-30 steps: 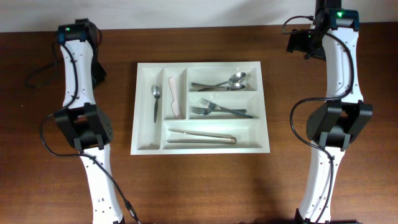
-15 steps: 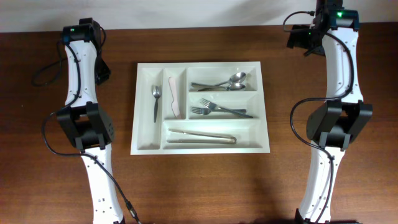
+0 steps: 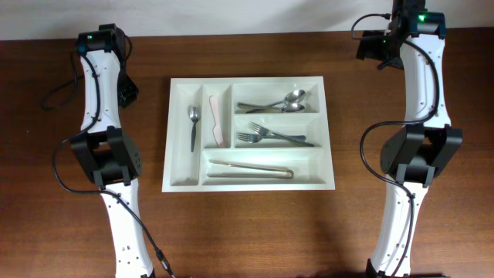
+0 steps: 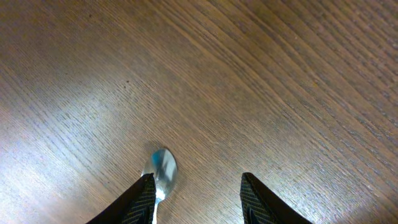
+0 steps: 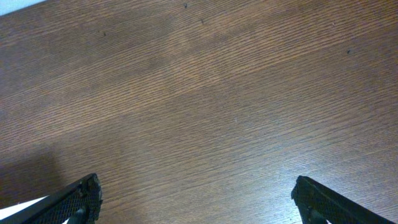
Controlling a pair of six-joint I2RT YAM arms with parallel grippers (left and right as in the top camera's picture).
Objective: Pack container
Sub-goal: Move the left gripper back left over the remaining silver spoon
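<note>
Silver spoon (image 4: pixel 160 169) – handle cut off beside left fingers (image 4: pixel 142 199).

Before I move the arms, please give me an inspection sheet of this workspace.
Surface: brown wooden table.
Job's things: white tray holding spoons, forks, tongs, a pink utensil, a small spoon.
Clutter: loose spoon outside the tray, beside the left gripper.
Grippers: left gripper open; right gripper open, empty.
Cables: black cable loops on the table by the left arm.
Surroundings: pale wall behind the table.
</note>
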